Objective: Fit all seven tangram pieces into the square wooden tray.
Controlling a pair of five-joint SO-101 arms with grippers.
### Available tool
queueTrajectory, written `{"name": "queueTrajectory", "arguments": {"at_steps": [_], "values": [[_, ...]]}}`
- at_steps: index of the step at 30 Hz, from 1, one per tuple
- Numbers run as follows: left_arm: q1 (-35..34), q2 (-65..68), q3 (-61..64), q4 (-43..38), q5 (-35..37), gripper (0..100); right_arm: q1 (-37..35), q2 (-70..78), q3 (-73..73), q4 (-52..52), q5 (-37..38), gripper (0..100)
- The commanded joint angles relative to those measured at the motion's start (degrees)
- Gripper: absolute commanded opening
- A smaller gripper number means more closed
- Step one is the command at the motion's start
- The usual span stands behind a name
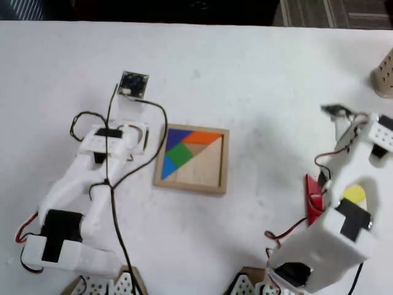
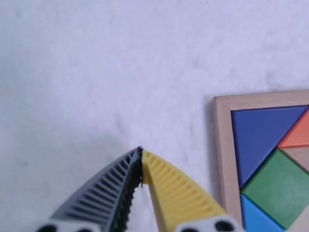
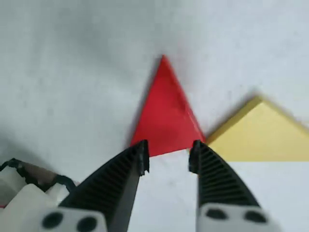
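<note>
The square wooden tray (image 1: 223, 161) lies mid-table. It holds a large blue triangle (image 1: 177, 139), an orange piece (image 1: 203, 136), a green piece (image 1: 179, 153), a small brown triangle and a small blue triangle (image 1: 166, 167); the rest of its floor is bare wood. My left gripper (image 2: 141, 154) is shut and empty, resting over the table just beside the tray's corner (image 2: 222, 104). A red triangle (image 3: 164, 111) and a yellow piece (image 3: 263, 133) lie on the table at the right (image 1: 313, 195). My right gripper (image 3: 168, 152) is open, its tips at the red triangle's near edge.
A beige cone-shaped object (image 1: 384, 75) stands at the far right edge. Black cables (image 1: 113, 184) trail over the left arm. Patterned wooden bases (image 1: 123, 284) sit at the front edge. Open white table lies between the tray and the right arm.
</note>
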Motion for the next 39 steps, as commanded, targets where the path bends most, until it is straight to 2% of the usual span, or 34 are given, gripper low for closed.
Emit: {"name": "queueTrajectory", "arguments": {"at_steps": [1,8,15,19,30,39], "values": [[0.0,-0.2,-3.3,-1.9,-0.6,2,3.6,-6.7,7.9,-3.7,4.0,5.0],[0.0,-0.2,-3.3,-1.9,-0.6,2,10.0,-12.6,21.2,-18.8,9.5,1.8],[0.0,-0.2,-3.3,-1.9,-0.6,2,10.2,-7.4,22.5,-25.9,9.4,1.8],[0.0,-0.2,-3.2,-1.9,-0.6,2,8.4,-4.5,20.3,-30.3,2.0,1.8],[0.0,-0.2,-3.2,-1.9,-0.6,2,-0.9,2.9,6.8,-26.0,-10.5,1.8],[0.0,-0.2,-3.3,-1.9,-0.6,2,-11.8,8.5,-4.0,-18.0,-17.3,1.8]]}}
